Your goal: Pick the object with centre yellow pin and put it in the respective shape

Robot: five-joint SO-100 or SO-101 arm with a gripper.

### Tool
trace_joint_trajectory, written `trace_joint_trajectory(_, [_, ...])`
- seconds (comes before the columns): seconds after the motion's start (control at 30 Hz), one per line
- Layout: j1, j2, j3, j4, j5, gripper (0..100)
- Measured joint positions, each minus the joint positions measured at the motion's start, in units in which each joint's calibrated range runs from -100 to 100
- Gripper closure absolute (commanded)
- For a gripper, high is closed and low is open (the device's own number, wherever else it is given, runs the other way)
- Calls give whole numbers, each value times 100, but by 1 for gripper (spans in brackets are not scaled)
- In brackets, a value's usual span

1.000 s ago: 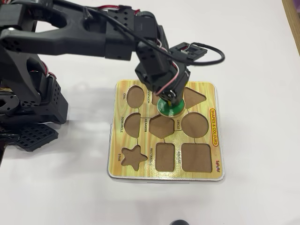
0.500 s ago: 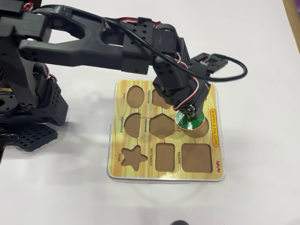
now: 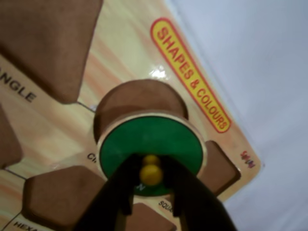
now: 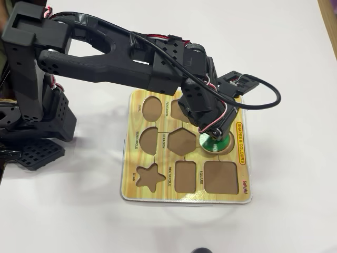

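**Green disc held over the round cut-out of the shape board**

One black two-finger gripper point(image 3: 152, 185) is clamped on the single small yellow knob point(image 3: 151, 174) at the middle of one flat green round disc with a pale wooden rim point(image 3: 159, 139). In the wrist view the two dark fingers point(image 3: 119, 190) enter from the lower edge and meet on either side of the knob. The disc lies partly over the round brown cut-out point(image 3: 137, 98) of the yellow wood-grain puzzle board point(image 3: 122, 53); a crescent of the brown recess floor shows beyond the disc's far rim, so the disc is not seated flush. Whether its rim touches the board cannot be told.

In the overhead view the one black arm point(image 4: 105, 58) reaches from the left across the board point(image 4: 158, 187), and the gripper point(image 4: 212, 138) hangs over the disc point(image 4: 215, 143) at the cut-out point(image 4: 227, 145) in the right middle of the board. The board is square with rounded corners and rests flat on the white tabletop point(image 4: 284, 200). Eight further brown recesses can be counted, some partly hidden by the arm; those with labels legible include an oval point(image 4: 152, 107), a semicircle point(image 4: 149, 140), a hexagon point(image 4: 182, 142), a star point(image 4: 148, 176), a rectangle point(image 4: 185, 175) and a square point(image 4: 220, 176). A red-and-yellow label reading SHAPES & COLOURS point(image 3: 190, 75) runs along the board's right edge.
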Motion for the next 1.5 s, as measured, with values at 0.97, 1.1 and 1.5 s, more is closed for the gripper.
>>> trace_joint_trajectory(0.97, [0, 249, 0, -283, 5, 99])
trace_joint_trajectory(1.1, [0, 258, 0, -514, 5, 99])
trace_joint_trajectory(1.5, [-37, 258, 0, -591, -307, 99])
